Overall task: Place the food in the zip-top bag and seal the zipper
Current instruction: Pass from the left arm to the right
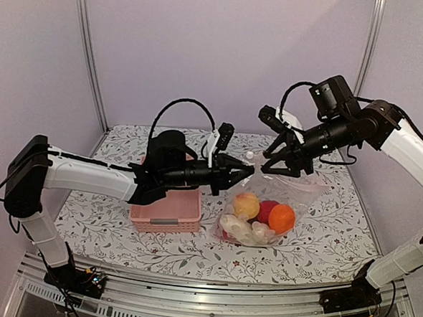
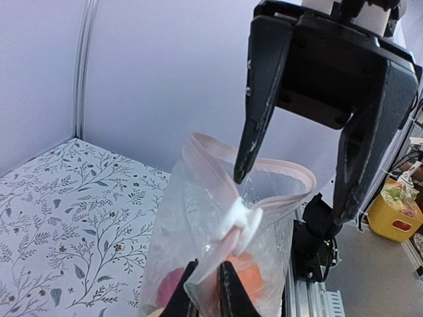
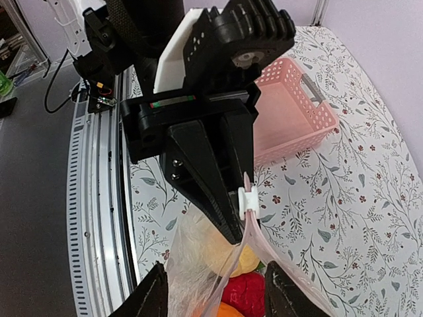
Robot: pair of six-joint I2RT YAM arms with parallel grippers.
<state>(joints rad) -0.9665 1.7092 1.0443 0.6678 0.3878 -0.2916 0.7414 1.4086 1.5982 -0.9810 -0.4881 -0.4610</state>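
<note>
The clear zip-top bag [image 1: 290, 192] hangs upright over the table and holds the food: a yellow piece [image 1: 246, 203], a red piece [image 1: 266, 209], an orange piece [image 1: 282, 218] and white pieces [image 1: 244, 231]. My left gripper [image 2: 206, 290] is shut on the bag's mouth edge, just below the white slider [image 2: 242, 222] on the pinkish zipper [image 2: 277, 167]. The mouth gapes beyond the slider. My right gripper [image 3: 218, 294] is open, one finger on each side of the bag's top, touching nothing I can see. The right wrist view looks down on the yellow food [image 3: 246, 256] and red food [image 3: 246, 290].
A pink slatted basket [image 1: 167, 207] stands left of the bag, under my left arm. The floral tablecloth [image 1: 321, 237] ends at a metal rail [image 1: 210, 302] along the near edge. Walls and corner posts close in the back and sides.
</note>
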